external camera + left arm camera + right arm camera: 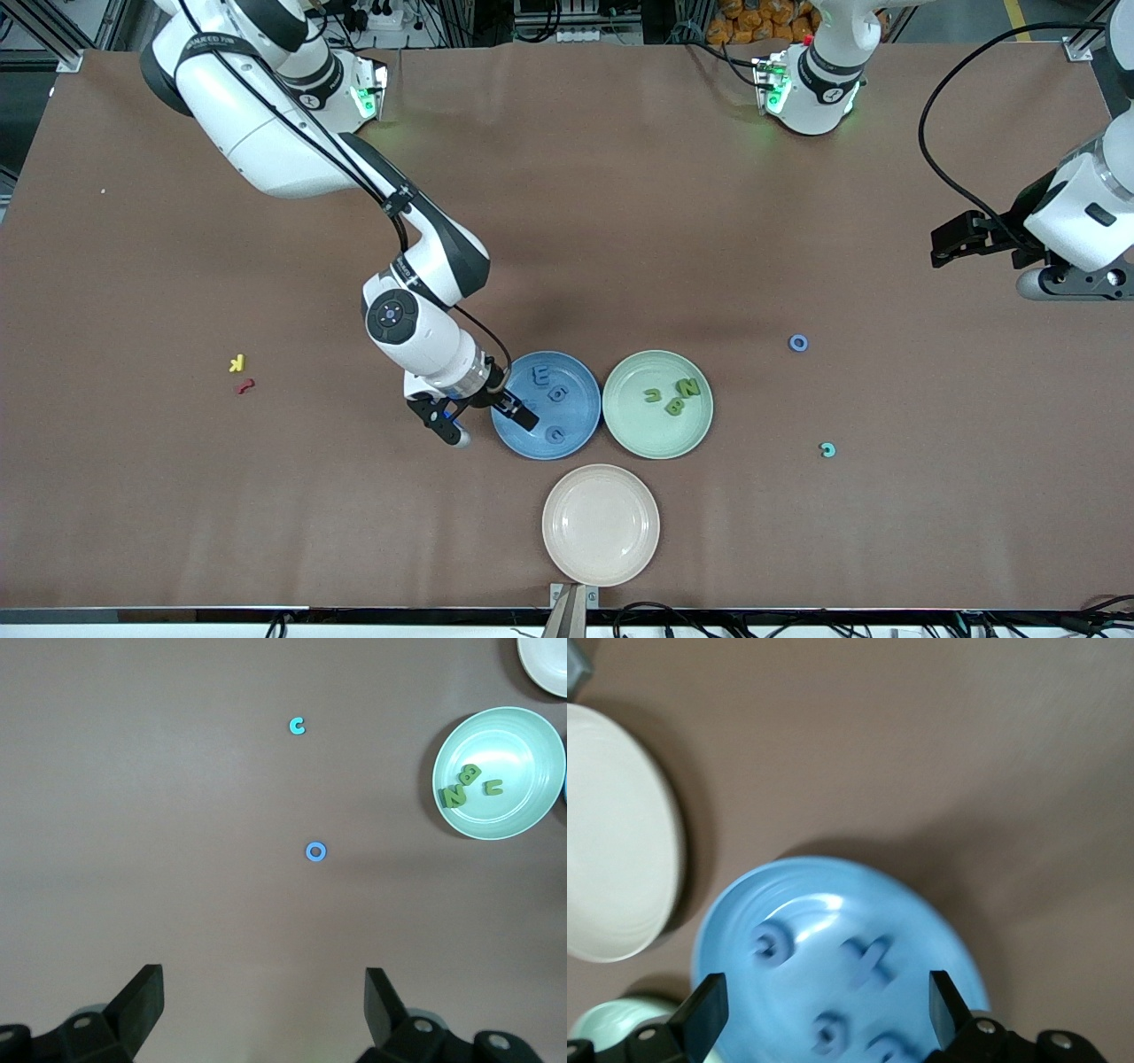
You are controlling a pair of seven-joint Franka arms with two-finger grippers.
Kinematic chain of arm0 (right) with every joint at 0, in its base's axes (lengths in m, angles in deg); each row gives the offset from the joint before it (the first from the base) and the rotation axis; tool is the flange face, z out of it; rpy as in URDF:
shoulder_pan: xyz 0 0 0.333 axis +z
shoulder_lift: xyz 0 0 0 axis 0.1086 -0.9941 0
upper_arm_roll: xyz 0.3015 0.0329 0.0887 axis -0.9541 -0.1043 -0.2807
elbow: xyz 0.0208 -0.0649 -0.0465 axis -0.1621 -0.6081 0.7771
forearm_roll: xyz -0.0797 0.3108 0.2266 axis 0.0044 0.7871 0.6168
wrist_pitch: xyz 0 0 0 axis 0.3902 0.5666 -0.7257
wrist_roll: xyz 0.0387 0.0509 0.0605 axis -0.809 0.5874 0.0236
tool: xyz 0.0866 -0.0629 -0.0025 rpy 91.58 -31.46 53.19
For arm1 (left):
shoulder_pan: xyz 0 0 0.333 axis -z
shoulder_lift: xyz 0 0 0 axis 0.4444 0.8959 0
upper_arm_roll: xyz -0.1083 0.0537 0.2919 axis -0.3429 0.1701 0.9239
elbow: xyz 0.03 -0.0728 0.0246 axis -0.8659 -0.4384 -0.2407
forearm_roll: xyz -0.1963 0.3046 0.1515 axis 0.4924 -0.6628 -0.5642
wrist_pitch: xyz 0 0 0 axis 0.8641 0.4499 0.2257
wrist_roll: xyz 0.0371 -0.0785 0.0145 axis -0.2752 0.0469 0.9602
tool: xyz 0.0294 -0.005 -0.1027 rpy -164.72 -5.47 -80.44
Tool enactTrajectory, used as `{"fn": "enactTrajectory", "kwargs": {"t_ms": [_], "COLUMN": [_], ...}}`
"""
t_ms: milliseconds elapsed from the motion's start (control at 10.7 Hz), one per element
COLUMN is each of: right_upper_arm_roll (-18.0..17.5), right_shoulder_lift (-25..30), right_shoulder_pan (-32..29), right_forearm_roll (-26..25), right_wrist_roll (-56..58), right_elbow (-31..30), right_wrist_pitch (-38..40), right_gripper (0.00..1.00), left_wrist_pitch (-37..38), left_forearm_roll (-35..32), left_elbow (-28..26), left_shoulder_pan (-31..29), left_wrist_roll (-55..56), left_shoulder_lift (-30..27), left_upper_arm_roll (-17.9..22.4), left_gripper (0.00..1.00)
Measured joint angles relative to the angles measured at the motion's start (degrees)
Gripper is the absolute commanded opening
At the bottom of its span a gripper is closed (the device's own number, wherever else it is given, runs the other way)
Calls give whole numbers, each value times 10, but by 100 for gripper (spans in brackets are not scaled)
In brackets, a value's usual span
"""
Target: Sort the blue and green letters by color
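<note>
Just now, right end effector [518,412] released over blue plate [580,370] holding blue letters [555,393], left end effector [952,237] waiting released

Both arms are glossy white with rounded shells and black bands at the joints. The right arm [292,151] carries a black cable strapped along its links, and a dark round cap with a small blue mark sits on the joint just above the wrist. Below that come a silver collar and the black right gripper [523,414], its fingers [702,1010] flat, angular and matte black with small screws at their bases. The left gripper [952,239] is black too, fed by a looping black cable. Green lights glow on both white bases.
</note>
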Motion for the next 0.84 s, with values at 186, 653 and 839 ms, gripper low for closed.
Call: {"fn": "enactTrajectory", "kwargs": {"t_ms": [186,653,839], "right_upper_arm_roll": [6,38,65], "right_shoulder_lift": [0,61,132], "right_shoulder_pan": [-15,-41,-61], "right_forearm_roll": [-24,-29,-29], "right_wrist_roll": [66,295,375], "right_elbow": [-2,-40,-123], "right_wrist_pitch": [37,158,163], "right_gripper": [100,100,100], "left_wrist_pitch": [-1,-2,-3], "left_forearm_roll": [0,0,0], "left_elbow": [0,0,0], "left_shoulder_pan": [0,0,0], "left_wrist_roll": [0,0,0], "left_shoulder_lift": [0,1,2], "left_upper_arm_roll": [0,0,0], "left_gripper": [100,100,100]}}
